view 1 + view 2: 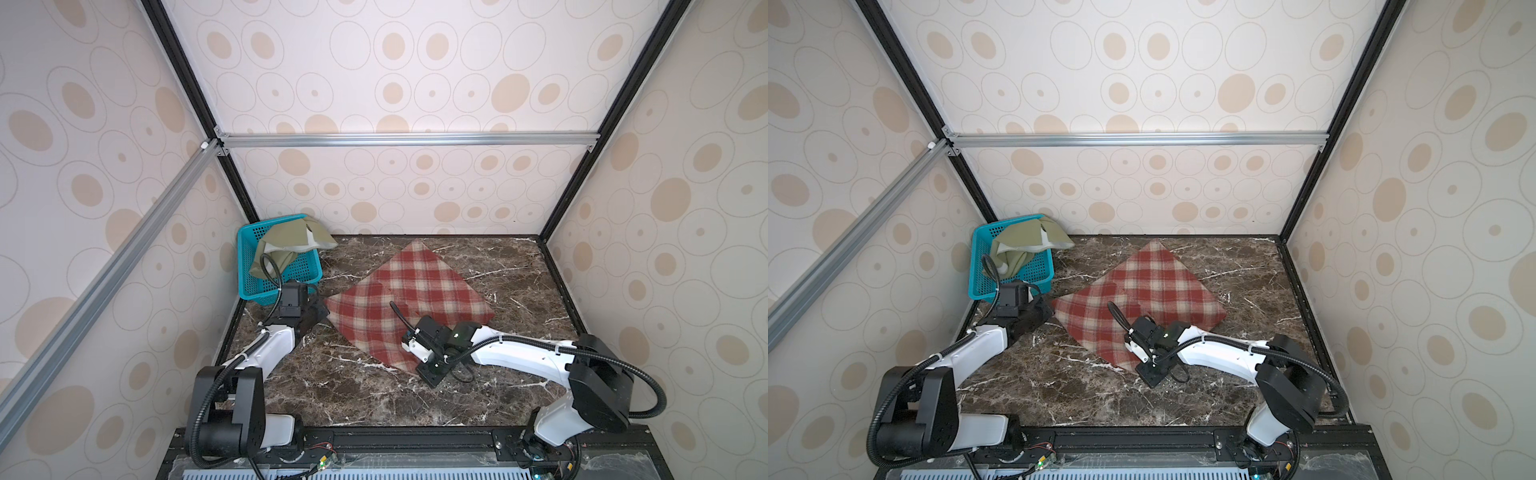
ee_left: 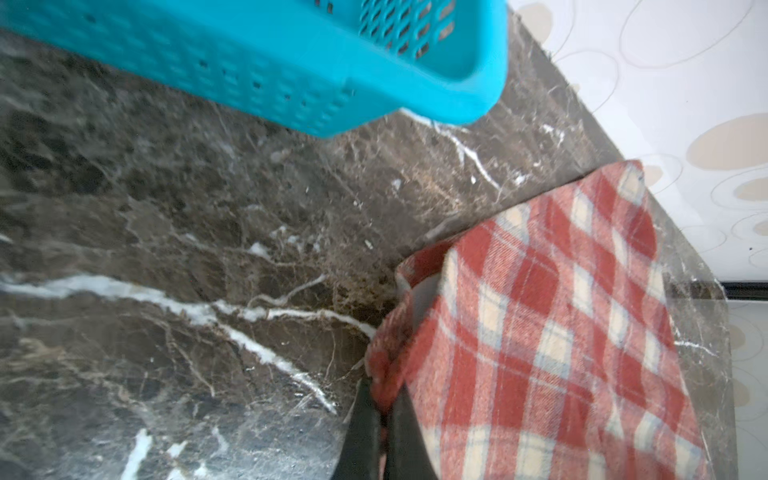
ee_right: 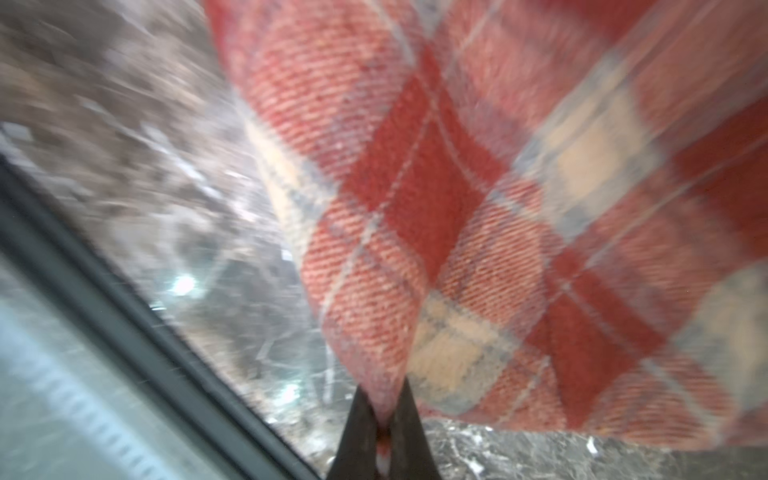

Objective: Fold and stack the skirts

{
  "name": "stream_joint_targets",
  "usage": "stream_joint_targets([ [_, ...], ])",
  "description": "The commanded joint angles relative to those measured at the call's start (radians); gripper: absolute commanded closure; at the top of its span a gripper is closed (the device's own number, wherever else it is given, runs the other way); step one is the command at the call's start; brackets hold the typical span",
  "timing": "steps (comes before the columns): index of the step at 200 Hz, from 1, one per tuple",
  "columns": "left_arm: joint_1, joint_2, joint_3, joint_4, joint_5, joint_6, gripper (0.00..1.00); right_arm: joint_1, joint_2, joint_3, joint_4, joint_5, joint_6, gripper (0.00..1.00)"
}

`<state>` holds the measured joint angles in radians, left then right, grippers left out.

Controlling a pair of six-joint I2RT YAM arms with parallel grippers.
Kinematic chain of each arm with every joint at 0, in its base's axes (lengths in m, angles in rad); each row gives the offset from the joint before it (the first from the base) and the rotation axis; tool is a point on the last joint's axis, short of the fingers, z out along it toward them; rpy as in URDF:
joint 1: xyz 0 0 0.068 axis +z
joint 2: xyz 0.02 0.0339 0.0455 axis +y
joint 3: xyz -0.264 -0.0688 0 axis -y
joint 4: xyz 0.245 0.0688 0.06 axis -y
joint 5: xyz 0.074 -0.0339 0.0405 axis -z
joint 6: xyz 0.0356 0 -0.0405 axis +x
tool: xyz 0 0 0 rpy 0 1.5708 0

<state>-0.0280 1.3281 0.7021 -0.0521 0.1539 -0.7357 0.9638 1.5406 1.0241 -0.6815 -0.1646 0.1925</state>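
I'm running both arms on the plaid skirt, which is lying spread like a diamond mid-surface. The left claw is pinching its left corner and the right claw is clamping the near corner. In both wrist views the jaws are closing right down on cloth. The olive skirt is sitting bunched in the teal basket at the far left, spilling over the rim.

I'm guessing the plaid one is handling thick and woolly: soft, floppy, a bit heavy, not slippery. So corner pinches should be gripping fine, but the middle is probably going to sag on any lift. The olive one is looking thinner and slicker.

The top views are giving me the whole layout, but the wrists are hiding the fingertips. The left wrist view is showing the corner's layers gaping, with something pale inside. The right wrist view is blurry, but the cloth seems to be tenting up off the surface.
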Motion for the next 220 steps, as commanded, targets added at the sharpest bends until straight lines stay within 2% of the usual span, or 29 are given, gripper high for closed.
stream_joint_targets([
  [1,0.02,-0.052,0.085,-0.111,-0.079,0.047,1.0,0.01,-0.045,0.059,-0.073,-0.11,-0.037,1.0],
  [69,0.094,-0.201,0.128,-0.237,-0.131,0.058,1.0,0.012,-0.132,0.07,-0.067,-0.278,-0.041,1.0],
  [113,0.115,-0.287,0.178,-0.335,-0.171,0.074,1.0,0.016,-0.154,0.037,-0.018,-0.389,-0.017,1.0],
  [146,0.115,-0.333,0.22,-0.381,-0.184,0.085,1.0,0.06,-0.156,0.011,0.039,-0.434,0.017,1.0],
  [164,0.115,-0.338,0.262,-0.403,-0.197,0.105,1.0,0.071,-0.148,0.002,0.08,-0.471,0.035,1.0],
  [197,0.109,-0.302,0.322,-0.417,-0.163,0.116,1.0,0.07,-0.131,0.014,0.088,-0.447,0.031,1.0],
  [220,0.049,-0.244,0.345,-0.379,-0.164,0.107,1.0,0.056,-0.127,0.011,0.105,-0.433,0.057,1.0],
])
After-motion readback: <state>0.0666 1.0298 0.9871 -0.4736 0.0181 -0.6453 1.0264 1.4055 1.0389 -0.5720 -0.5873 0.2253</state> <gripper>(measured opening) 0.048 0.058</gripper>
